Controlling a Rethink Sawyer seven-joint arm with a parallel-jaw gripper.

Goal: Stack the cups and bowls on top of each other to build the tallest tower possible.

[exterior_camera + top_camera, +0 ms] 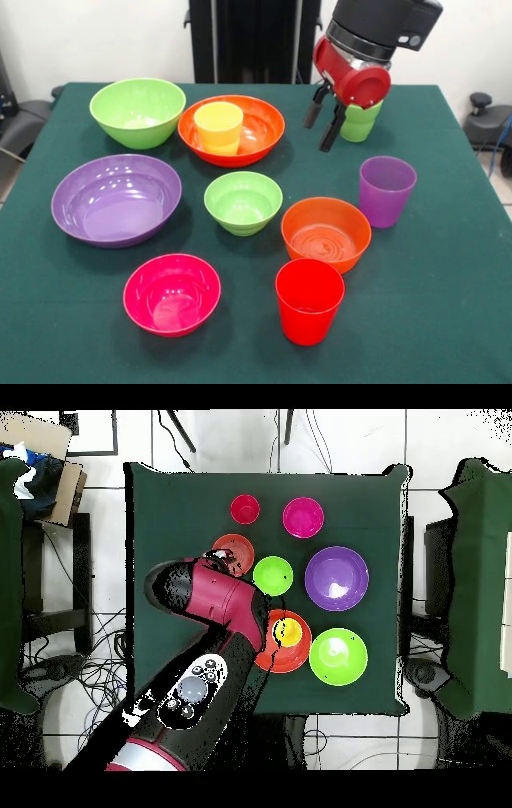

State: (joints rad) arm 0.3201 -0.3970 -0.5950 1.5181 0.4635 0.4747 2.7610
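Cups and bowls (116,198) dot the green-clothed table (432,264); claw (324,120) hangs open, empty, white wall behind

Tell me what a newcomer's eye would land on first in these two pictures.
The red and black arm, whose open gripper hangs right in front of the light green cup at the table's far right in the front view. Next, the yellow cup standing upright inside the large orange bowl, the only stacking so far. The remaining bowls and cups sit apart on the green cloth.
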